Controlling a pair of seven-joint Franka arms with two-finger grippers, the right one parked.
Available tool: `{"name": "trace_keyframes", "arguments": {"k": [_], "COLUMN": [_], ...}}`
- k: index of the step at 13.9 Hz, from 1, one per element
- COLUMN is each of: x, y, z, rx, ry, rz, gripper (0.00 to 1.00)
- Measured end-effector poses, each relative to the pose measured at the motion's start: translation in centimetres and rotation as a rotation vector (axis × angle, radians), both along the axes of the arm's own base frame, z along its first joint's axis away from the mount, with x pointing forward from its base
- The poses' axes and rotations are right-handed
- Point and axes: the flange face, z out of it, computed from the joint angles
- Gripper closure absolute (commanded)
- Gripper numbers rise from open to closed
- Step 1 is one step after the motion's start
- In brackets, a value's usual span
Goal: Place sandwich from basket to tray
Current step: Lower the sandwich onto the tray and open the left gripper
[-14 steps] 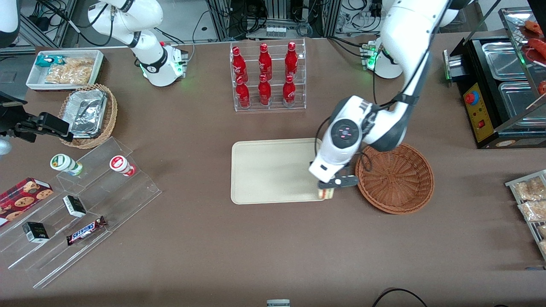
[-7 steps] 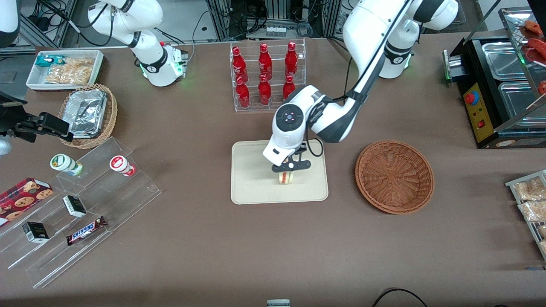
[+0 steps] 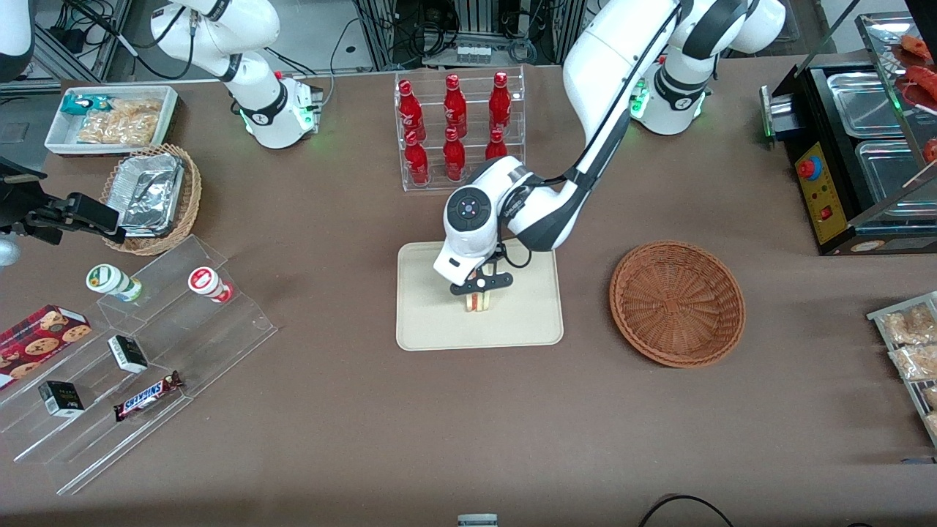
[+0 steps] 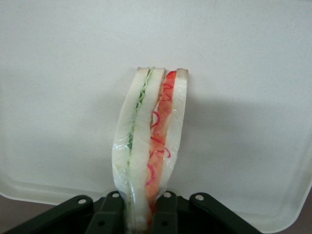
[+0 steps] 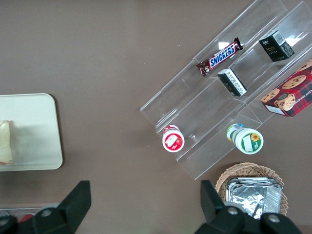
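The sandwich (image 3: 477,302), a wedge of white bread with green and red filling, is pinched upright in my left gripper (image 3: 479,293) over the middle of the cream tray (image 3: 428,322). The wrist view shows the sandwich (image 4: 148,146) edge-on, squeezed between the black fingers (image 4: 167,214), with the tray (image 4: 58,97) close beneath it. I cannot tell whether it touches the tray surface. The reddish-brown wicker basket (image 3: 677,303) sits beside the tray toward the working arm's end of the table, with nothing in it.
A clear rack of red bottles (image 3: 458,132) stands just farther from the front camera than the tray. Toward the parked arm's end are clear acrylic steps with snacks (image 3: 139,351), a tan basket of foil containers (image 3: 152,196) and a white bin (image 3: 111,120).
My gripper carried the sandwich from the tray's edge nearest the basket to over the tray's middle, and it has sunk lower toward the tray.
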Motion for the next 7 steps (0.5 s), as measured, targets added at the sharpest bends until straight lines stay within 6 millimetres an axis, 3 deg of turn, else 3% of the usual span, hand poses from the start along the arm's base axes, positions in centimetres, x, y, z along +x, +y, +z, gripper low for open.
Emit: {"name": "trace_keyframes", "arguments": {"k": [3, 4, 5, 7], "x": [-0.18, -0.03, 0.23, 0.70], "y": [-0.86, -0.91, -0.87, -0.64], "z": [-1.34, -1.18, -0.97, -0.79], "rx": [-0.022, -0.025, -0.027, -0.029], "ry": [-0.021, -0.026, -0.031, -0.040], "rz": [0.004, 0.006, 0.008, 0.015], "gripper": [0.91, 0.66, 0.01, 0.00]}}
